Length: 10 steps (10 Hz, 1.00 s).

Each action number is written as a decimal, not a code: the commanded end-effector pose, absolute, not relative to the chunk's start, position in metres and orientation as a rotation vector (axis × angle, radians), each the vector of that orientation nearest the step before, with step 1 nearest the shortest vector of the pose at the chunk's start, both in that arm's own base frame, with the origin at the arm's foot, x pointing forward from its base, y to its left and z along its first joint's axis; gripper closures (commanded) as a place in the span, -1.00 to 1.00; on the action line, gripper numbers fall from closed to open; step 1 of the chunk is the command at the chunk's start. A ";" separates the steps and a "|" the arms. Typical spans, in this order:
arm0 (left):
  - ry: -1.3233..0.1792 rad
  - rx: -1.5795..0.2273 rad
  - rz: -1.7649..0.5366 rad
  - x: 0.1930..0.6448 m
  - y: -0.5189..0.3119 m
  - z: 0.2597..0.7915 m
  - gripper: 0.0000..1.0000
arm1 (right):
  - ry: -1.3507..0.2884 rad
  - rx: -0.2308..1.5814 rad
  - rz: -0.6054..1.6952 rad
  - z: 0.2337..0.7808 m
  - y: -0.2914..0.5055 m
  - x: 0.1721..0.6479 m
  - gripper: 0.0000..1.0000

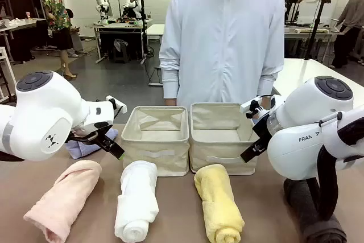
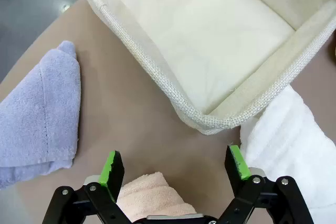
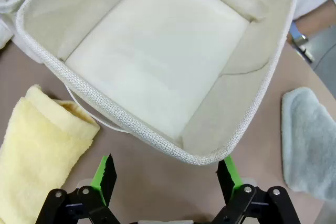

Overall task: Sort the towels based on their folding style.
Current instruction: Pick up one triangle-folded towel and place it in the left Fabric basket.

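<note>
Four rolled towels lie along the near edge: pink point(image 1: 62, 200), white point(image 1: 136, 200), yellow point(image 1: 219, 203) and dark grey point(image 1: 313, 211). A lavender-blue cone-folded towel point(image 1: 85, 146) lies left of the baskets, behind my left gripper point(image 1: 115, 148). That gripper point(image 2: 174, 164) hangs open over the table between the lavender towel point(image 2: 39, 114), the pink roll point(image 2: 149, 195) and the white roll point(image 2: 294, 140). My right gripper point(image 1: 250, 149) is open too. In its wrist view the right gripper point(image 3: 165, 172) hovers at a basket corner, with the yellow roll point(image 3: 37, 150) on one side and a grey-green towel point(image 3: 310, 140) on the other.
Two beige fabric baskets, left point(image 1: 153, 155) and right point(image 1: 219, 157), stand side by side mid-table with nothing inside. The left basket's corner point(image 2: 210, 119) and the right basket's rim point(image 3: 131, 124) lie close ahead of the fingers. A person point(image 1: 222, 38) stands behind the baskets.
</note>
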<state>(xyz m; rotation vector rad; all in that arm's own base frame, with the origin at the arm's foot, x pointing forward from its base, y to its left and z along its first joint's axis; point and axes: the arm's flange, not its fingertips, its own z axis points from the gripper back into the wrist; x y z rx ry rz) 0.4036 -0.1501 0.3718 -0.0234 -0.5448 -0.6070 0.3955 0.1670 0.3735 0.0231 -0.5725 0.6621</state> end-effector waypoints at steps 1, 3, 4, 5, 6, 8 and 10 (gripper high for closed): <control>-0.545 -0.023 -0.607 0.404 -0.150 0.372 -1.00 | -0.573 0.023 0.662 0.374 0.167 0.395 -1.00; -0.545 -0.023 -0.607 0.404 -0.150 0.372 -1.00 | -0.573 0.023 0.662 0.374 0.167 0.395 -1.00; -0.545 -0.023 -0.607 0.404 -0.150 0.372 -1.00 | -0.573 0.023 0.662 0.374 0.167 0.395 -1.00; -0.545 -0.023 -0.607 0.404 -0.150 0.372 -1.00 | -0.573 0.023 0.662 0.374 0.167 0.395 -1.00; -0.545 -0.023 -0.607 0.404 -0.150 0.372 -1.00 | -0.573 0.023 0.662 0.374 0.167 0.395 -1.00; -0.545 -0.023 -0.607 0.404 -0.150 0.372 -1.00 | -0.573 0.023 0.662 0.374 0.167 0.395 -1.00; -0.545 -0.023 -0.607 0.404 -0.150 0.372 -1.00 | -0.573 0.023 0.662 0.374 0.167 0.395 -1.00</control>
